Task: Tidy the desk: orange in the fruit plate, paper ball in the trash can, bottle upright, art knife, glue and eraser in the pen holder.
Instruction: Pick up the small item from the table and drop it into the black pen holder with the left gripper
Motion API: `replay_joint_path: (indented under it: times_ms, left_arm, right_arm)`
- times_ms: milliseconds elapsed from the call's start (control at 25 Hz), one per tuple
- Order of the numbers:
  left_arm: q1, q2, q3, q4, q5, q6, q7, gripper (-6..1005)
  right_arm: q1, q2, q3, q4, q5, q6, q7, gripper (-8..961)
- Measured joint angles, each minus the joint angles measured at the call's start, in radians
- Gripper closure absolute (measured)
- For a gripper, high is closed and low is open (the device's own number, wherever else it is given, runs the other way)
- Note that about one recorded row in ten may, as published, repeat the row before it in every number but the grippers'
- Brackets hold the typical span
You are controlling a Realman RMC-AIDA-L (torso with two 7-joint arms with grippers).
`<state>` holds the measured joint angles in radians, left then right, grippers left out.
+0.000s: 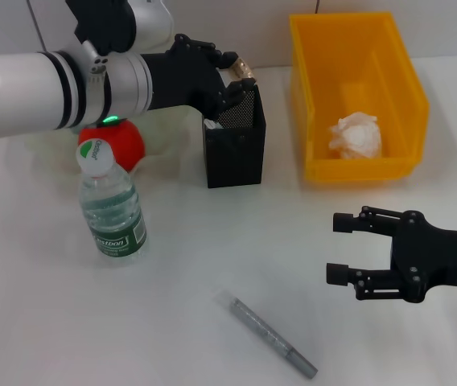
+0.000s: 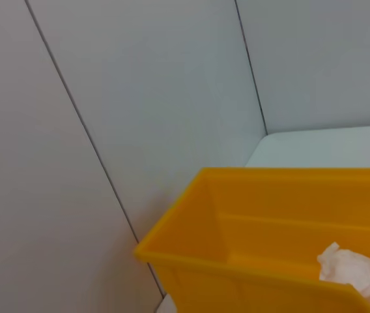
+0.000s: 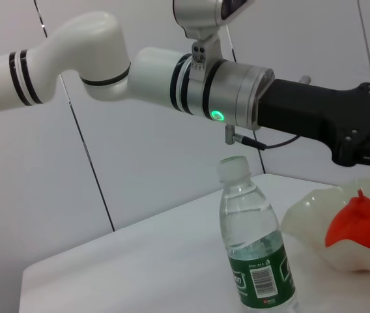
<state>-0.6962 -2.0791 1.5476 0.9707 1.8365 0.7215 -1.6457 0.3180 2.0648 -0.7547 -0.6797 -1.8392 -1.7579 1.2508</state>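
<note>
Eraser (image 1: 241, 69) is sitting pinched in the left hand (image 1: 236, 79), hovering over the pen holder (image 1: 235, 149) near the table's far edge. Small, light, rubbery; short-side grip suits. Right hand (image 1: 337, 248) is idling open near the right edge.

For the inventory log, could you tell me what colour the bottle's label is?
Green, with white print; the bottle shows it best in the right wrist view.

A white table (image 1: 172, 322) fills the near view. Beyond it stands a pale wall (image 2: 146, 98), crossed by thin dark seams.
</note>
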Motion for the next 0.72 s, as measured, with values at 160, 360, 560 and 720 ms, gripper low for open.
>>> replay_joint_path:
  times_ms: [160,360,560,720]
  left_arm:
    - [-0.006,-0.001,0.023,-0.024,0.003,-0.023,0.006,617]
    - [-0.007,-0.001,0.048,-0.03,0.005,-0.03,0.009,618]
    - [0.002,-0.001,0.09,-0.02,0.006,-0.064,0.01,619]
    - [0.013,-0.001,0.11,-0.011,0.004,-0.096,0.007,614]
  right_arm:
    - [0.0,0.0,0.0,0.0,-0.001,0.001,0.0,123]
    - [0.0,0.0,0.0,0.0,-0.002,0.001,0.0,124]
    - [-0.001,0.0,0.0,0.0,-0.002,0.001,0.001,124]
    - [-0.002,0.0,0.0,0.0,-0.002,-0.001,0.001,124]
